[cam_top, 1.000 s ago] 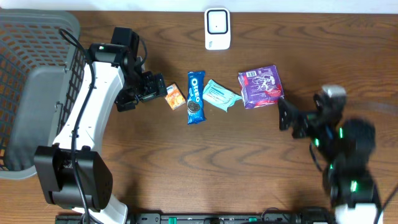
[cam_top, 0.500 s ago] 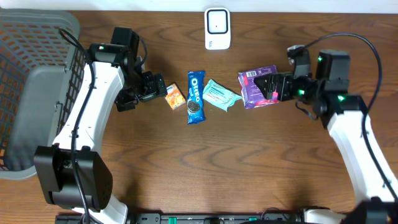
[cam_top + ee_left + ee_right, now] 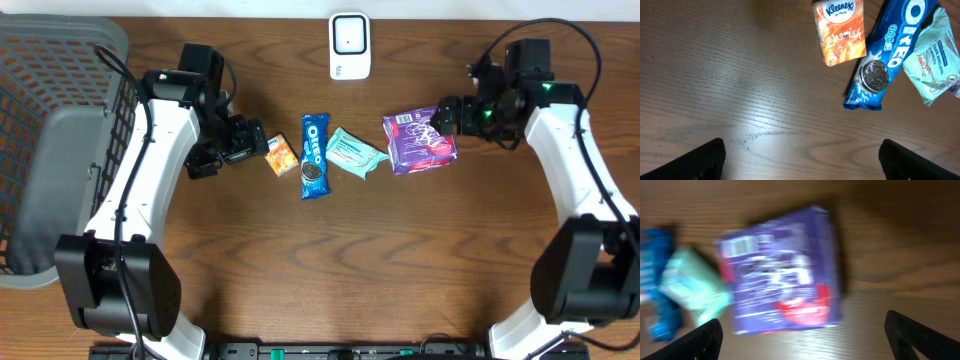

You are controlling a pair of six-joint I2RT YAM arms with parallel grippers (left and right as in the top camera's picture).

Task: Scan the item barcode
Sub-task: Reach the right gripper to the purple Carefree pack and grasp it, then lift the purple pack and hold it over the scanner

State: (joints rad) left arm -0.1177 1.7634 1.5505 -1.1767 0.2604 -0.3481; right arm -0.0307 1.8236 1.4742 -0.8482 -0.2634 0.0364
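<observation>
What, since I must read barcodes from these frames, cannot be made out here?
Right wrist: purple pack blurred by motion, print unreadable.
Left wrist: mint packet cut off by the right edge.
Overhead: white device too small to read.

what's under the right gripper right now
The purple packet lies flat on the table beneath the open right gripper. The packet's underside is hidden.

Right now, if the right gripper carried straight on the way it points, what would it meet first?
The purple packet: it sits centred ahead of the right gripper, whose jaws stand open. How high the gripper is above it is unclear.
</observation>
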